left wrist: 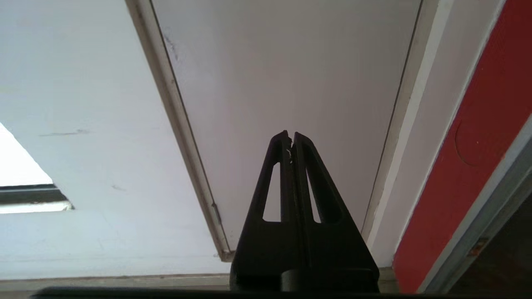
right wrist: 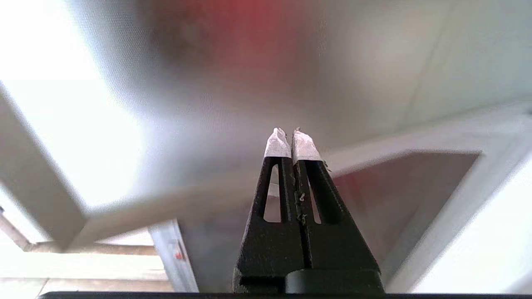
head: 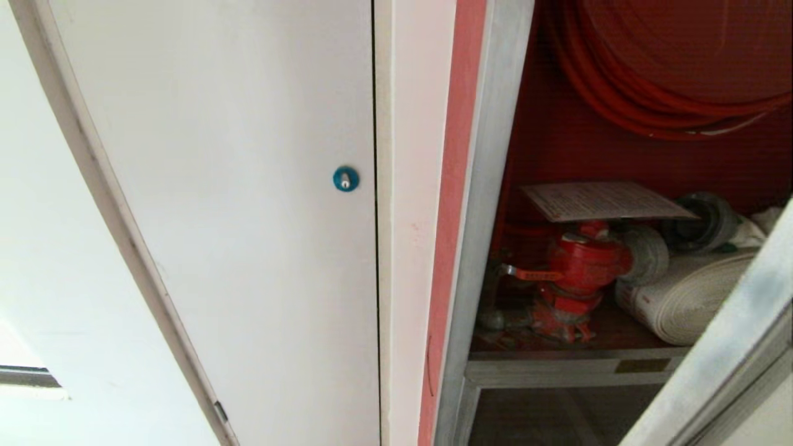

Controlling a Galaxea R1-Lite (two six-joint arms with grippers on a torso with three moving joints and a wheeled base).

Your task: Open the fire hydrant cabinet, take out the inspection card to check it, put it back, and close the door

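I see the fire hydrant cabinet (head: 489, 186) standing open, and its inner shelf (head: 576, 362) carries the things. On the shelf stands a red valve (head: 576, 272), and beside it, touching, lies a rolled white hose (head: 687, 300). The inspection card (head: 604, 201) lies flat on top of the valve.

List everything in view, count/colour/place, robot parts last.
cabinet: 1, silver frame with red edge, right half of head view, open
door: 1, silver frame, swung open at lower right
card: 1, white, lying flat on top of the valve
valve: 1, red, inside cabinet on the shelf
hose reel: 1, red, upper cabinet
flat hose: 1, white, rolled, right of valve
white door: 1, left of cabinet
lock: 1, blue, round, on white door
left gripper: 1, black, fingers shut, facing white door
right gripper: 1, black, white-tipped, fingers shut, empty
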